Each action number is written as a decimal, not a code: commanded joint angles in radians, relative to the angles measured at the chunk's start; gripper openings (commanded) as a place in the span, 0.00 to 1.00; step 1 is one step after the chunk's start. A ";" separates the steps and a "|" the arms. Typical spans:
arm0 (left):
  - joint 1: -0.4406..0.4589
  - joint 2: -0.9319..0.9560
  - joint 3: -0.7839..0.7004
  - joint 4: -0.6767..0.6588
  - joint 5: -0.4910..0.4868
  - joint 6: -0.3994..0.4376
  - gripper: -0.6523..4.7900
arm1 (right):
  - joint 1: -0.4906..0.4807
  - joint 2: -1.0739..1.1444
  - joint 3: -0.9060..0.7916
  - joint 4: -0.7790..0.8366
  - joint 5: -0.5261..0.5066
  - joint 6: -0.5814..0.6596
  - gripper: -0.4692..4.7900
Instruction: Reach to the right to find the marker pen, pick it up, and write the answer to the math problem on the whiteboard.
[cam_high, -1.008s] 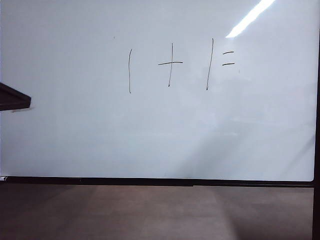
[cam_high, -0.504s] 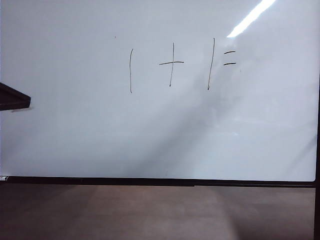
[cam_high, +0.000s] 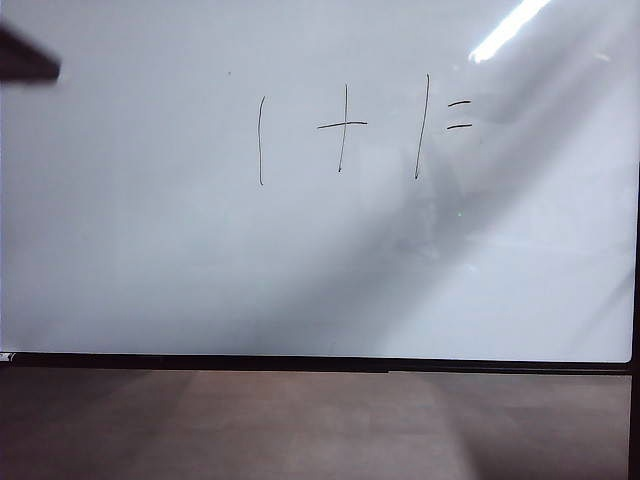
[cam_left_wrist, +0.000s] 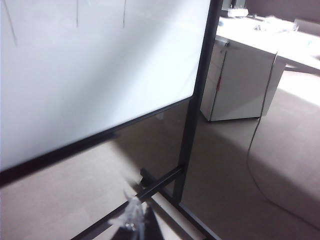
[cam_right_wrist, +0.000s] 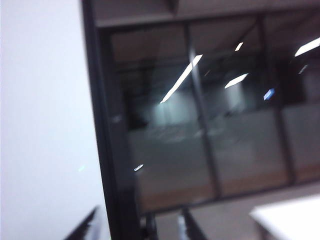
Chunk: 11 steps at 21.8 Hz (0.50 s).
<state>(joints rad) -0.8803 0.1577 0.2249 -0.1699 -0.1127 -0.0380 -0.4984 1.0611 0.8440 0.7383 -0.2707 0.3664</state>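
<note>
Dark, blurred fingertips (cam_right_wrist: 85, 225) of the right hand (cam_right_wrist: 137, 225); a dark left-arm part (cam_high: 25, 60).

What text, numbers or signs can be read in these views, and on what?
"1 + 1 =" in thin black handwritten strokes, on the large glossy white board with a thin black frame, exterior view.
Left wrist view: only the lower ends of three strokes show near the board's edge; unreadable there.
Right wrist view: blurred; no writing visible, the small blue sign behind the glass unreadable.
No brand, label or printed text elsewhere. No answer follows the equals sign.
</note>
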 joint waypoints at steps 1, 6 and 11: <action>0.002 0.241 0.117 0.084 0.001 0.003 0.11 | -0.057 0.097 -0.013 0.029 -0.179 0.066 0.57; 0.003 0.887 0.501 0.117 0.000 0.003 0.11 | -0.054 0.256 -0.133 0.094 -0.151 -0.079 0.61; -0.012 1.378 0.941 0.174 0.000 0.003 0.11 | -0.053 0.470 -0.160 0.296 -0.159 -0.063 0.61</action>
<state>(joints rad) -0.8814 1.4750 1.0931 -0.0372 -0.1120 -0.0380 -0.5522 1.5127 0.6804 0.9554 -0.4229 0.2951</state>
